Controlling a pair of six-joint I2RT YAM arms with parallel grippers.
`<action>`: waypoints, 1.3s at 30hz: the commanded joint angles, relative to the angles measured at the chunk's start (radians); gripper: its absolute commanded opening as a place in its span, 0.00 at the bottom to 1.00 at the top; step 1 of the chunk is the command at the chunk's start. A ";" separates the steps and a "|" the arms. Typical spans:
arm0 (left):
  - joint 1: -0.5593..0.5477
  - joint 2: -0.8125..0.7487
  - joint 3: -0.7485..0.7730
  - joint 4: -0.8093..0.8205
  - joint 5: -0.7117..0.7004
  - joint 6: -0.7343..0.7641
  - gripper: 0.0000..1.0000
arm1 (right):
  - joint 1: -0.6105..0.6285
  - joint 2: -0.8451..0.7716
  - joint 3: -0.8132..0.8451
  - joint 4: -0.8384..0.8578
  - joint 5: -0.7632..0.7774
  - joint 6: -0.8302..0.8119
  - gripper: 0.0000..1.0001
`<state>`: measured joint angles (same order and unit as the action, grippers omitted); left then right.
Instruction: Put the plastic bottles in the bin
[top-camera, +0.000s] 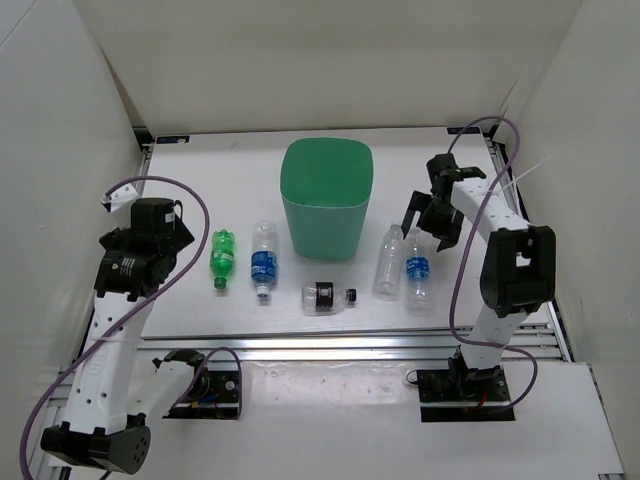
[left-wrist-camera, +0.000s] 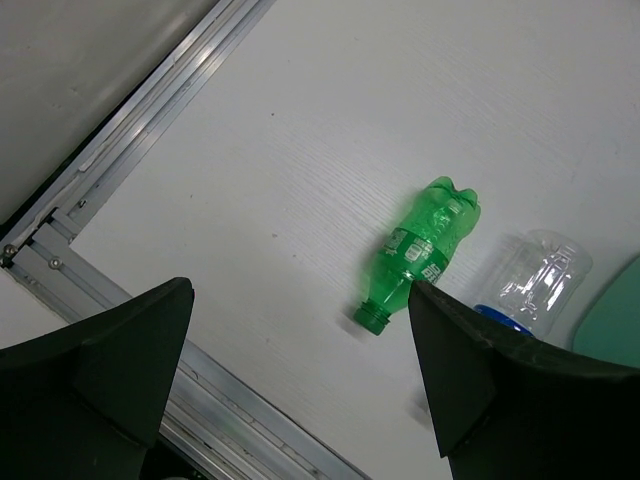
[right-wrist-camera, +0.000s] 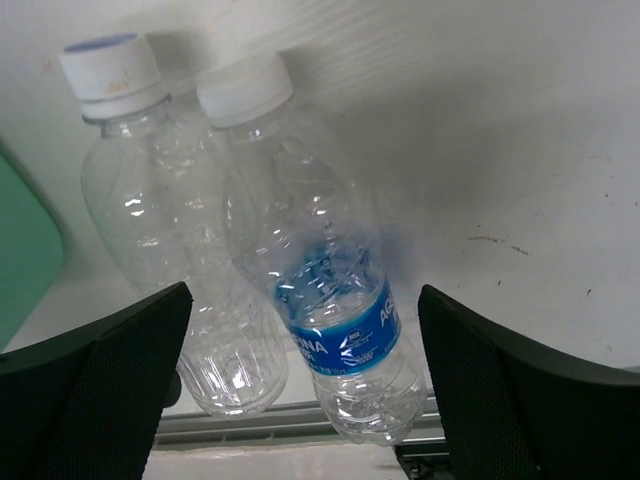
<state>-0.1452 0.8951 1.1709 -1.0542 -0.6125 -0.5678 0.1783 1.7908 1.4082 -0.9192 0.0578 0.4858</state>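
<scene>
The green bin (top-camera: 327, 195) stands at the table's back middle. Five bottles lie in a row in front of it: a green bottle (top-camera: 221, 258), a clear blue-labelled one (top-camera: 263, 260), a short black-labelled one (top-camera: 327, 295), a plain clear one (top-camera: 388, 260) and a second blue-labelled one (top-camera: 417, 268). My left gripper (top-camera: 172, 240) is open and empty, hovering left of the green bottle (left-wrist-camera: 420, 250). My right gripper (top-camera: 430, 222) is open and empty, above the label of the blue-labelled bottle (right-wrist-camera: 330, 300) beside the plain one.
Aluminium rails (top-camera: 350, 345) run along the table's front edge and also show in the left wrist view (left-wrist-camera: 120, 140). White walls close in the left, back and right sides. Purple cables (top-camera: 200, 215) loop off both arms. The bin's edge shows at the left of the right wrist view (right-wrist-camera: 25, 250).
</scene>
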 joint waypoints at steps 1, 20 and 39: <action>0.001 0.004 0.015 -0.035 -0.012 -0.030 0.99 | -0.029 0.008 -0.017 0.037 -0.026 -0.013 0.95; 0.001 0.022 0.033 -0.066 -0.050 -0.060 0.99 | -0.079 -0.013 -0.180 0.073 -0.049 -0.001 0.54; 0.001 0.051 0.033 -0.017 -0.059 -0.041 0.99 | -0.034 -0.118 0.644 -0.225 -0.088 0.100 0.18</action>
<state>-0.1452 0.9524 1.1736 -1.0901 -0.6579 -0.6174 0.1116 1.6325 1.9404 -1.1271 0.0586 0.5716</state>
